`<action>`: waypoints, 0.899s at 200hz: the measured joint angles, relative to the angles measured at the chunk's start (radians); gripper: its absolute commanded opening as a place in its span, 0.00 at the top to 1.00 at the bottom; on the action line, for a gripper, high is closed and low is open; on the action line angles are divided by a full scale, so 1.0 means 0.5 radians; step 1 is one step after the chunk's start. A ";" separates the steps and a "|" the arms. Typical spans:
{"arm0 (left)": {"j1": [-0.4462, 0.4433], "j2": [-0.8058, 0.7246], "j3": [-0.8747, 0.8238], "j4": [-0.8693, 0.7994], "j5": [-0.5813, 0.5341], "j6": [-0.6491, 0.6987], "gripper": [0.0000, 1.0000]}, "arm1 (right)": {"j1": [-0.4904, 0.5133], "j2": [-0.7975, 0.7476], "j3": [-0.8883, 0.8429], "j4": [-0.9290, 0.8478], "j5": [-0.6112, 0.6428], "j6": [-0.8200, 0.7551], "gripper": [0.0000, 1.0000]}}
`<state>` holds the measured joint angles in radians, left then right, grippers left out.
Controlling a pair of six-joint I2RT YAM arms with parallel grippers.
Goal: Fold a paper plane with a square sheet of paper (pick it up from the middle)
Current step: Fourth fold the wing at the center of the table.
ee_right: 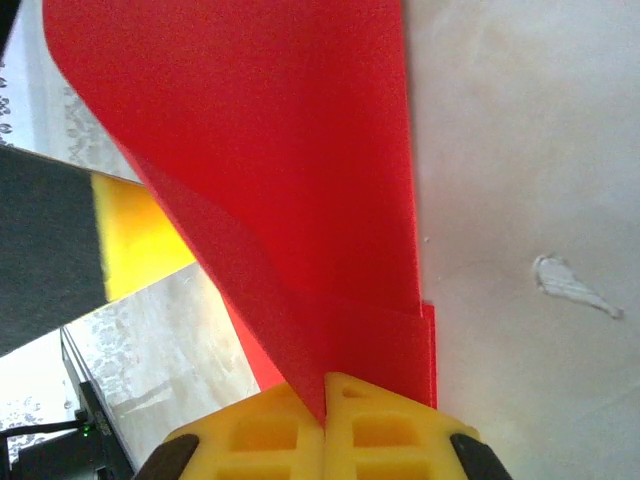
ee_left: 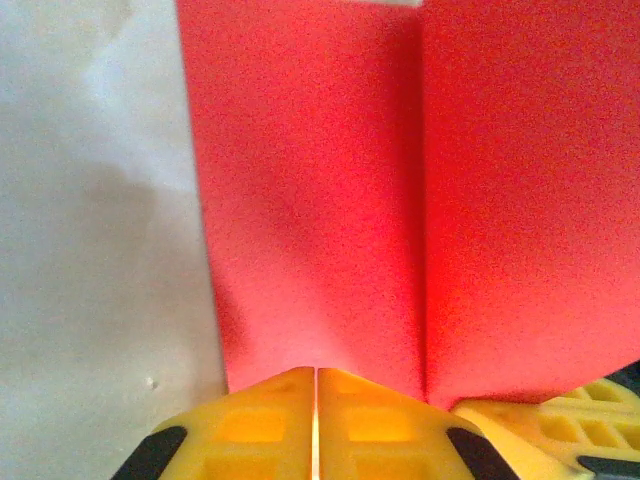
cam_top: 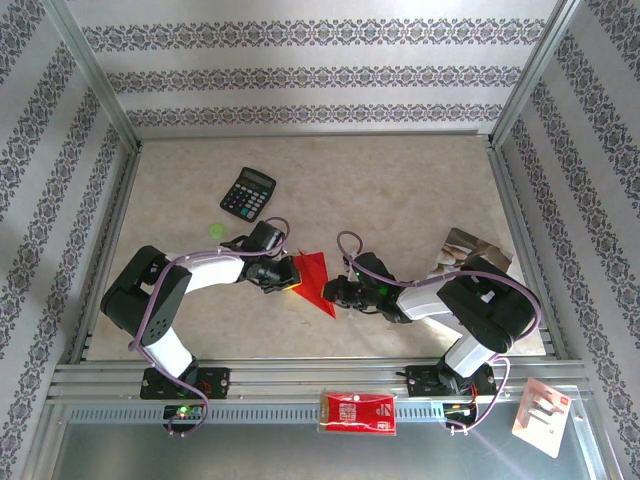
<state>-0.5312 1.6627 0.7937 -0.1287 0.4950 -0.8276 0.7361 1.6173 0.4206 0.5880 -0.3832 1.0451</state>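
Red creased paper plane (cam_top: 315,280), seemingly pinched by yellow fingers (ee_left: 260,425).

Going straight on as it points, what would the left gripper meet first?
The left gripper would meet the folded bright red paper sheet almost at once; it sits right at the tips.

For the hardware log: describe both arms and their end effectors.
The left arm and right arm have black joint housings and white links, each with a looping purple cable. The left end effector and right end effector have yellow fingers with rectangular recesses and black side patches.
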 measured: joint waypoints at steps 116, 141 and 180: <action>-0.153 -0.079 0.148 0.036 0.163 0.023 0.91 | -0.029 0.058 -0.011 0.098 -0.053 0.053 1.00; -0.153 -0.015 0.154 0.066 0.176 0.023 0.91 | -0.030 0.064 -0.015 0.115 -0.053 0.056 1.00; -0.153 0.063 0.178 0.085 0.198 0.024 0.91 | -0.041 0.074 -0.024 0.149 -0.066 0.062 1.00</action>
<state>-0.6075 1.6943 0.8825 -0.0860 0.5941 -0.8158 0.7155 1.6543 0.4084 0.6624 -0.4164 1.0760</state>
